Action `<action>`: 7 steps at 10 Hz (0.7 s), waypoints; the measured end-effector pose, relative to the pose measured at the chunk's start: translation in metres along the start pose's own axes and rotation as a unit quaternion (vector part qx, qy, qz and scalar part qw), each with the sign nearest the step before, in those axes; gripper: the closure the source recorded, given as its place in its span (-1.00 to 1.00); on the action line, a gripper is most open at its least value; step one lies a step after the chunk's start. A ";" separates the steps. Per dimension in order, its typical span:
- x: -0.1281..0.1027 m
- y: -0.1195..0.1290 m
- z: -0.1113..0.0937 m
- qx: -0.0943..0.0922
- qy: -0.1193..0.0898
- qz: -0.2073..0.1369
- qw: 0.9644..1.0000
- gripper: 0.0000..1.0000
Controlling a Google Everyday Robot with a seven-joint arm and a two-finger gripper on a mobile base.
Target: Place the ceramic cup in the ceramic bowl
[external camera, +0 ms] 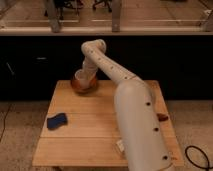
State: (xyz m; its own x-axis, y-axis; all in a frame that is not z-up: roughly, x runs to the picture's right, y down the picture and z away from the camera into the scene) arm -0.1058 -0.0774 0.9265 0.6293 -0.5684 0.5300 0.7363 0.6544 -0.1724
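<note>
The orange-brown ceramic bowl (83, 88) sits at the far left of the wooden table (95, 130). The pale cream ceramic cup (81, 77) is upright right over the bowl's middle, its base at or inside the rim. I cannot tell whether it rests on the bowl. My gripper (88, 75) is at the cup, at the end of the white arm (130, 110) that reaches across the table from the near right. The wrist hides most of the gripper.
A flat blue sponge-like object (57, 120) lies on the table's left side. A small white object (120, 146) lies near the front edge beside the arm. A brown item (161, 117) sits at the right edge. A dark counter runs behind the table.
</note>
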 end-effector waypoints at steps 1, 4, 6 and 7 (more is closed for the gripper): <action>0.000 0.001 0.003 0.000 -0.001 -0.002 1.000 1.00; 0.002 0.003 0.007 -0.001 -0.002 -0.006 1.000 0.94; 0.000 0.003 0.007 -0.003 -0.004 -0.010 1.000 0.63; -0.001 0.003 0.007 -0.003 -0.004 -0.013 1.000 0.44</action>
State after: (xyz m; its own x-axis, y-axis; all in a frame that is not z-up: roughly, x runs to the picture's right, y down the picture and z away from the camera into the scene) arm -0.1064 -0.0716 0.9309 0.6080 -0.5807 0.5414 0.7539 0.6362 -0.1642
